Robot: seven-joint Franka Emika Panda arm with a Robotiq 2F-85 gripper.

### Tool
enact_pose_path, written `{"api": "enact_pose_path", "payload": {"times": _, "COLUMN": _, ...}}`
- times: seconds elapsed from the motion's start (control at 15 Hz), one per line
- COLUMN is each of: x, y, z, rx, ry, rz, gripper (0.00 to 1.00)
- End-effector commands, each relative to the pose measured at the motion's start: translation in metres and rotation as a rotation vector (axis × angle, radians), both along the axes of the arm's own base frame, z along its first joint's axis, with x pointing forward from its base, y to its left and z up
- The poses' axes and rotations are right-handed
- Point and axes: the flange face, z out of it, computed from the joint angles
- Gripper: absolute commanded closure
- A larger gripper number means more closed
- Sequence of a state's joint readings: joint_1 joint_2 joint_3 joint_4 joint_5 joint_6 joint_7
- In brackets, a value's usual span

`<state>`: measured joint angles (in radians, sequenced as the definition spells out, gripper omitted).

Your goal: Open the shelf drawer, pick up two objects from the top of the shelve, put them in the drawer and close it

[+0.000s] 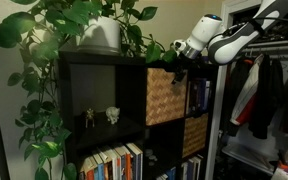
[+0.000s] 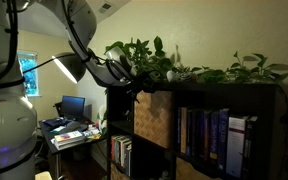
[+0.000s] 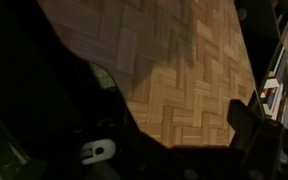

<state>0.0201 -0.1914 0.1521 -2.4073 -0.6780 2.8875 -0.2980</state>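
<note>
The shelf drawer [image 1: 165,96] sits in the upper row of the shelf [image 1: 102,58]. Its square woven front faces the room, and being cube-like it has no clear long axis. Your gripper [image 1: 175,66] hangs spread wide and empty at the drawer's top front edge. If you pull crooked, it may jam or tip out.

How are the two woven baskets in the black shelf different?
The upper basket sits in the top row of the shelf, right by the open gripper; the lower basket sits one row down, nearer the hanging jackets. The upper basket shows a wide square front; the lower basket looks narrower from this angle. Both are tan and woven.
</note>
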Motion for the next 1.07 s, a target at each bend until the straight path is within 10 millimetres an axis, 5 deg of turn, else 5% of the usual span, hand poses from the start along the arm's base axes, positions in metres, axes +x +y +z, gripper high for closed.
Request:
{"api": "enact_pose_path", "payload": {"times": 0.0, "x": 0.010, "y": 0.005, "z": -0.014, "rx": -0.006, "ry": 0.077, "rz": -0.002, "gripper": 0.00}}
{"api": "enact_pose_path", "payload": {"times": 1.0, "x": -0.020, "y": -0.020, "z": 0.042, "rx": -0.009, "ry": 0.573, "rz": 0.146, "gripper": 0.00}}
